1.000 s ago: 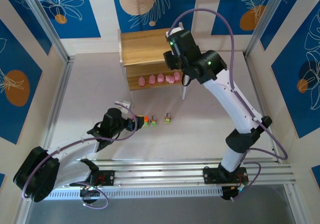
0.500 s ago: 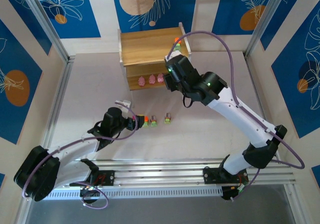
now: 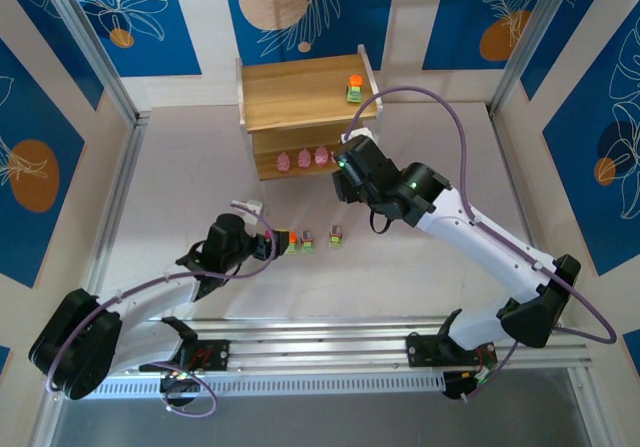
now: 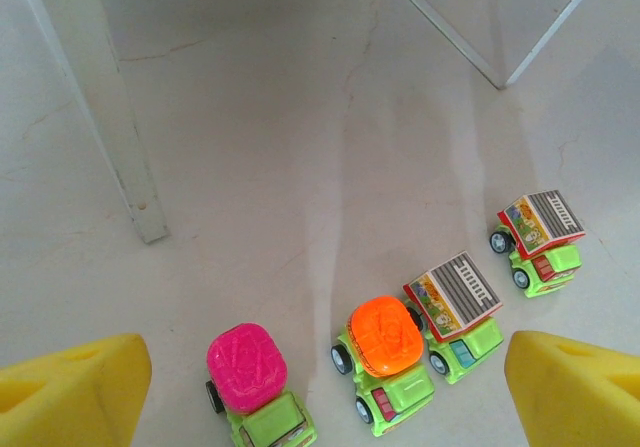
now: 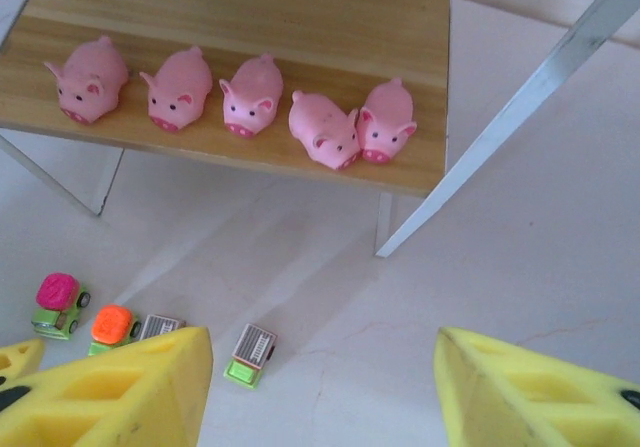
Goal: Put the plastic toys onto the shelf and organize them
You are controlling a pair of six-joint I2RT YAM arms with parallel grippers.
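The shelf (image 3: 295, 92) stands at the back, with an orange-topped green truck (image 3: 354, 88) on its top board. Several pink pigs (image 5: 250, 95) line the lower board (image 5: 300, 7). My right gripper (image 5: 325, 387) hangs open and empty in front of the shelf's lower tier (image 3: 347, 167), above the table. On the table sit a pink-topped truck (image 4: 250, 382), an orange-topped one (image 4: 385, 362) and two grey-topped ones (image 4: 458, 312) (image 4: 538, 232). My left gripper (image 4: 328, 382) is open at the left end of this row (image 3: 268, 247), its yellow pads (image 4: 70, 387) flanking the nearest trucks without touching.
White shelf legs (image 4: 100, 117) (image 5: 540, 97) come down to the table between the truck row and the shelf. Blue patterned walls and metal posts (image 3: 110, 77) enclose the pale table (image 3: 200, 167). A rail (image 3: 380, 337) runs along the near edge.
My right arm drew back from the shelf's top board toward the near side, leaving the orange-topped truck there, and its jaws widened. The left arm stayed still.
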